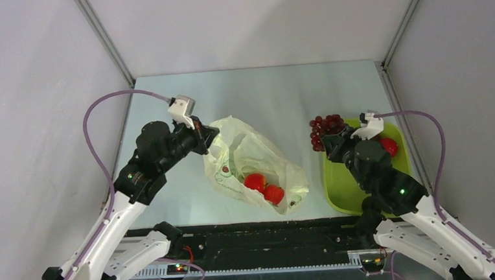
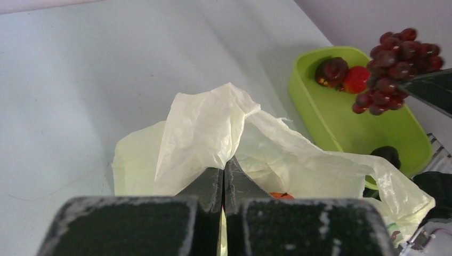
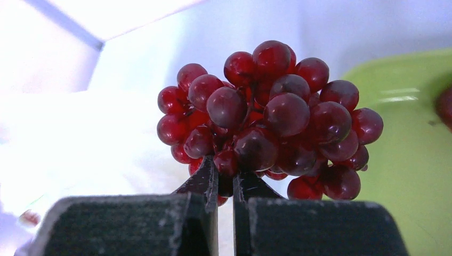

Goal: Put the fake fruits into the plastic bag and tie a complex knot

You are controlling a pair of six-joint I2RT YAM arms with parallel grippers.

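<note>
The pale plastic bag (image 1: 250, 166) lies in the middle of the table with two red fruits (image 1: 264, 187) inside near its front. My left gripper (image 1: 207, 141) is shut on the bag's left rim and holds the film (image 2: 208, 128) pinched up. My right gripper (image 1: 331, 141) is shut on the dark grape cluster (image 1: 325, 130) and holds it lifted beside the tray's left edge; in the right wrist view the grapes (image 3: 272, 117) fill the space above the fingertips (image 3: 205, 178). A red fruit (image 1: 389, 146) and a dark maroon fruit (image 2: 331, 71) lie in the lime-green tray.
The lime-green tray (image 1: 342, 186) stands at the right, close to the right arm. Grey enclosure walls rise on the left, right and back. A black rail (image 1: 257, 233) runs along the near table edge.
</note>
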